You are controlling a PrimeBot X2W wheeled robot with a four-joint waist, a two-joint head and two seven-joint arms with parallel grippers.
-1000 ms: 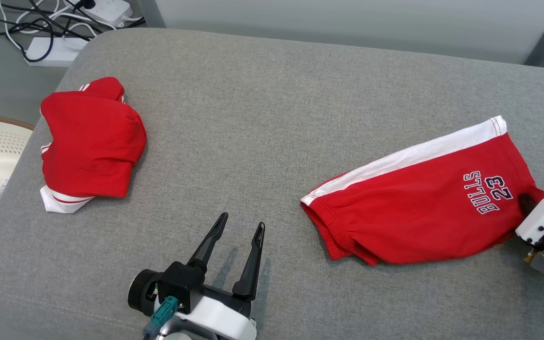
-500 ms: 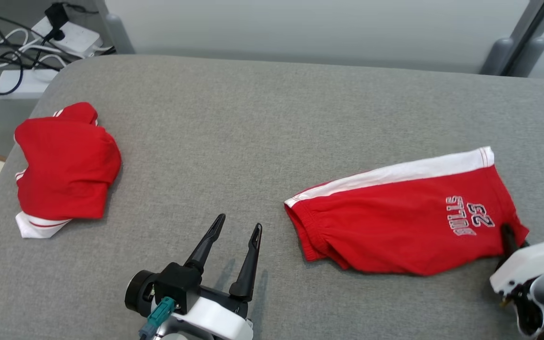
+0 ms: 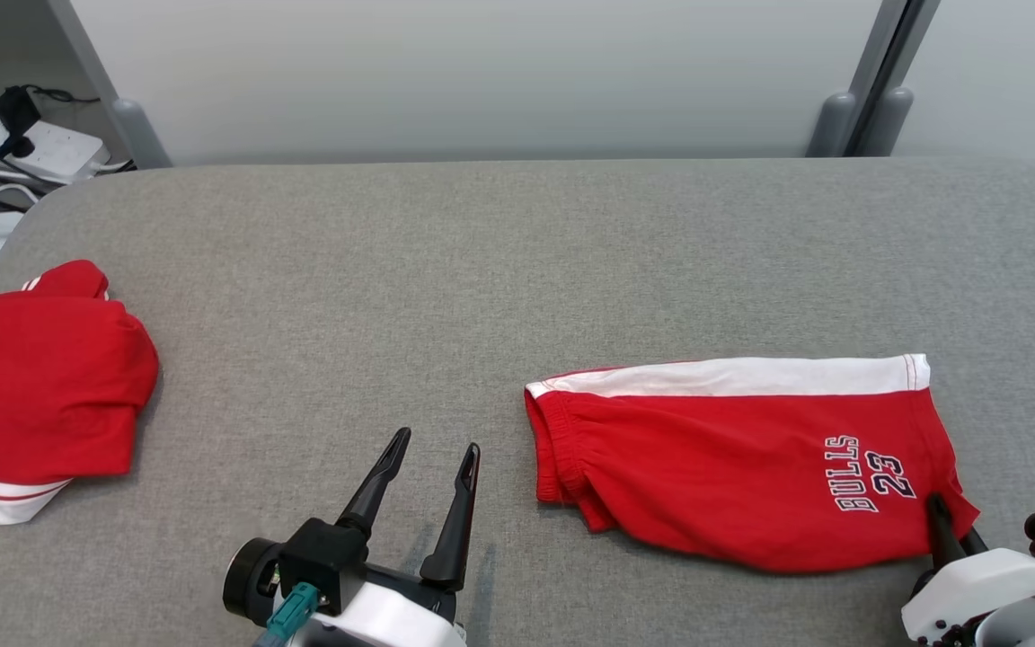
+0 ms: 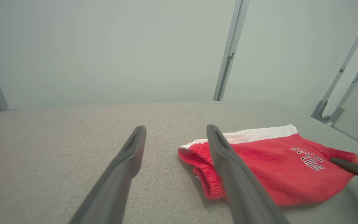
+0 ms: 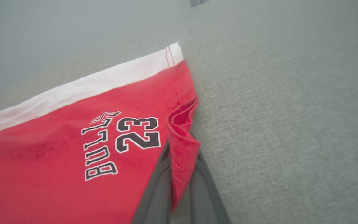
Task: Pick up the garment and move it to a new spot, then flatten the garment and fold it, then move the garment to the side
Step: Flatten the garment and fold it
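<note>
The garment [image 3: 733, 458] is a pair of red shorts with a white side stripe and "BULLS 23" print, lying folded on the grey table at the right; it also shows in the left wrist view [image 4: 269, 168] and the right wrist view [image 5: 73, 146]. My right gripper [image 3: 942, 510] is shut on the shorts' near right hem corner; the right wrist view shows the red hem pinched between its fingers [image 5: 154, 189]. My left gripper [image 3: 432, 463] stands open above bare table, left of the shorts' waistband, holding nothing.
A second red garment [image 3: 46, 395] with white trim lies bunched at the table's left edge. The grey padded table [image 3: 482, 270] stretches wide between them. Power strips and cables [image 3: 23, 153] lie on the floor at the far left. Grey frame posts [image 3: 868, 90] stand behind.
The head camera has tilted up and turned, shifting the whole picture. The right gripper has kept its hold on the hem, and the shorts now lie square to the table's front edge.
</note>
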